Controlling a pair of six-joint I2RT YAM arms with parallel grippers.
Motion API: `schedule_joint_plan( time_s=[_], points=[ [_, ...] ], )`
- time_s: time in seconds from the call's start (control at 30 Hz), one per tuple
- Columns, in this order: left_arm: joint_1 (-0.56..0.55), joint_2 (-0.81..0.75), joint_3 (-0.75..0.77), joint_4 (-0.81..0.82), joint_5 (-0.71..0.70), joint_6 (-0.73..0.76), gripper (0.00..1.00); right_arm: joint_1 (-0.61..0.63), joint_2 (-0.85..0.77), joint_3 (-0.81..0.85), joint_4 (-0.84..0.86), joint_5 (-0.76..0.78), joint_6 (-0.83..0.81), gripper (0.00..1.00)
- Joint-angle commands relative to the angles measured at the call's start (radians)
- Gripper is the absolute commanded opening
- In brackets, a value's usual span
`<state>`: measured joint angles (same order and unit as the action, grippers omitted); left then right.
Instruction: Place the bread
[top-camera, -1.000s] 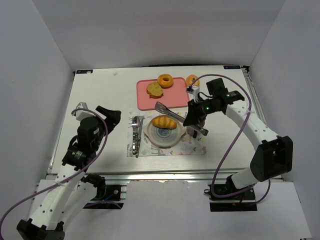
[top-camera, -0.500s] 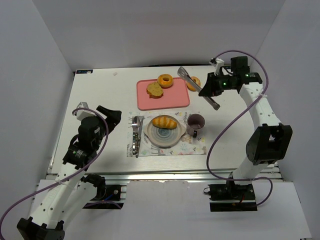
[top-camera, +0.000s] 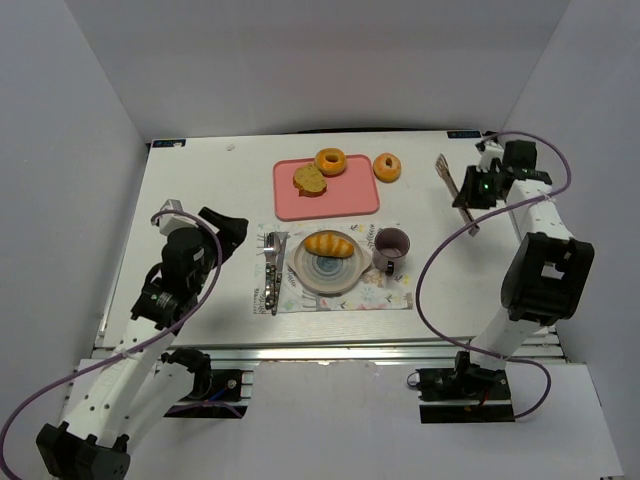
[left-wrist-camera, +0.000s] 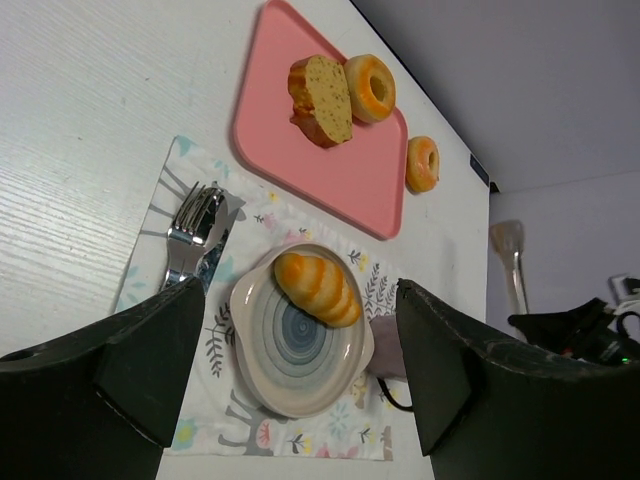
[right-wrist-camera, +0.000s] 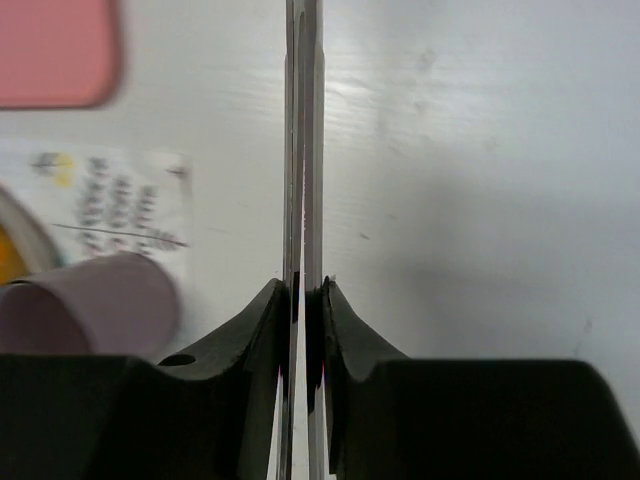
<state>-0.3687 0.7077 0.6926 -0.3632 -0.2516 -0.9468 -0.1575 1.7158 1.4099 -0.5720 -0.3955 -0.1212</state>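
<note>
The bread (top-camera: 329, 243), a ridged golden-orange roll, lies on the back part of the round swirl-patterned plate (top-camera: 322, 274), with nothing holding it. The left wrist view shows the bread (left-wrist-camera: 317, 287) on the plate (left-wrist-camera: 285, 365) between and below my left gripper (left-wrist-camera: 290, 385). That left gripper (top-camera: 228, 228) is open and empty, left of the placemat. My right gripper (top-camera: 472, 190) hangs over the table's far right, well away from the plate, shut on metal tongs (top-camera: 447, 172). In the right wrist view the tongs (right-wrist-camera: 303, 150) are pinched together in the right gripper (right-wrist-camera: 303, 292).
A purple mug (top-camera: 391, 245) stands right of the plate on the floral placemat (top-camera: 390, 295). A fork and knife (top-camera: 273, 262) lie left of the plate. The pink tray (top-camera: 345, 200) behind holds a toast slice (top-camera: 309, 179) and a donut (top-camera: 331, 161); another donut (top-camera: 386, 166) lies beside it.
My right arm has swung with the tongs from over the plate and mug down and out to the far right. The bread stays on the plate. The left arm has barely moved.
</note>
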Motion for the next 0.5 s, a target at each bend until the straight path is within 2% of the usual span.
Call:
schedule_joint_plan(
  time_s=[0.0, 0.1, 0.23, 0.47],
  points=[
    [-0.003, 0.025, -0.019, 0.052, 0.035, 0.009, 0.86, -0.007, -0.004, -0.103, 0.135, 0.140, -0.036, 0.25],
    [-0.003, 0.055, -0.004, 0.068, 0.051, 0.019, 0.86, -0.007, 0.011, -0.177, 0.225, 0.196, -0.047, 0.31],
    [-0.003, 0.083, 0.018, 0.064, 0.057, 0.033, 0.86, -0.007, 0.071, -0.192, 0.258, 0.269, -0.045, 0.38],
    [-0.003, 0.070, 0.007, 0.069, 0.053, 0.023, 0.86, -0.008, 0.157, -0.188, 0.238, 0.293, -0.059, 0.63]
  ],
)
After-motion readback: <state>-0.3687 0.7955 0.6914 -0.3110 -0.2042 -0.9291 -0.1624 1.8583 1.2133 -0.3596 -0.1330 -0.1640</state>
